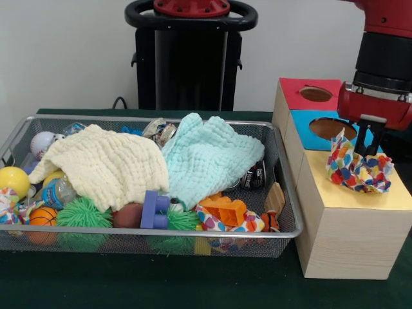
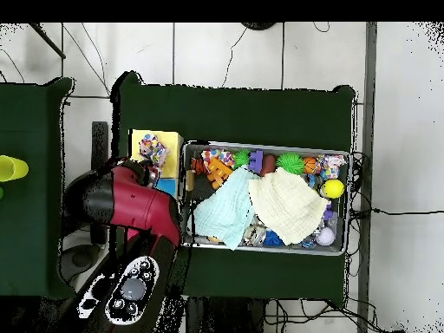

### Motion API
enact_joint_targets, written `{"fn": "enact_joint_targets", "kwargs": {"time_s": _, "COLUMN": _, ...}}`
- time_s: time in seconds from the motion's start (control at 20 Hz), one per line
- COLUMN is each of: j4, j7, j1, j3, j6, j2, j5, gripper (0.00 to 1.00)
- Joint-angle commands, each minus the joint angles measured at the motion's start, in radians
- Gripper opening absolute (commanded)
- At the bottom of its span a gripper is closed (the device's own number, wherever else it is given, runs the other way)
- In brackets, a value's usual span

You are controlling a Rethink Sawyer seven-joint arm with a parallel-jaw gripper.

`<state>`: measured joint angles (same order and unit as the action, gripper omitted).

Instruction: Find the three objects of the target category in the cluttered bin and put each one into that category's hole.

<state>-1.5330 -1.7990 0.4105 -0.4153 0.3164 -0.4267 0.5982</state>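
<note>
A polka-dot cloth [image 1: 360, 170] lies bunched on the yellow section [image 1: 360, 201] of the wooden box, to the right of the bin. My gripper [image 1: 368, 153] comes down from above with its tips sunk into the top of that cloth and shut on it. Behind it are the blue section's hole [image 1: 331, 129] and the red section's hole [image 1: 315, 94]. The wire bin [image 1: 161, 233] holds a pale yellow cloth [image 1: 103, 164] and a teal cloth [image 1: 209, 158] spread over the clutter, and another polka-dot cloth [image 1: 225, 222] at its front. From overhead the polka-dot cloth [image 2: 153, 149] shows on the box; the arm [image 2: 130, 204] hides the gripper.
The bin also holds a purple block [image 1: 153, 209], an orange block [image 1: 224, 209], green spiky balls [image 1: 80, 212], a yellow ball [image 1: 13, 181], a small basketball [image 1: 42, 217] and a can [image 1: 254, 177]. A yellow cup [image 2: 10, 167] stands on a side table.
</note>
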Motion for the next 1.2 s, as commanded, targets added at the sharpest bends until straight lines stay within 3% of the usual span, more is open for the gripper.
{"fn": "enact_joint_targets", "kwargs": {"time_s": 0.05, "j4": -0.029, "j7": -0.315, "j1": -0.035, "j3": 0.127, "j6": -0.134, "j2": 0.174, "j5": 0.062, "gripper": 0.0}}
{"fn": "enact_joint_targets", "kwargs": {"time_s": 0.2, "j4": -0.033, "j7": -0.307, "j1": -0.029, "j3": 0.111, "j6": -0.082, "j2": 0.156, "j5": 0.061, "gripper": 0.0}}
{"fn": "enact_joint_targets", "kwargs": {"time_s": 0.45, "j4": -0.062, "j7": -0.273, "j1": -0.026, "j3": 0.095, "j6": 0.023, "j2": 0.065, "j5": 0.04, "gripper": 0.0}}
{"fn": "enact_joint_targets", "kwargs": {"time_s": 0.8, "j4": -0.044, "j7": -0.259, "j1": -0.009, "j3": 0.035, "j6": 0.217, "j2": -0.047, "j5": 0.002, "gripper": 0.0}}
{"fn": "enact_joint_targets", "kwargs": {"time_s": 1.2, "j4": -0.017, "j7": -0.242, "j1": -0.027, "j3": 0.042, "j6": 0.233, "j2": -0.058, "j5": -0.002, "gripper": 0.0}}
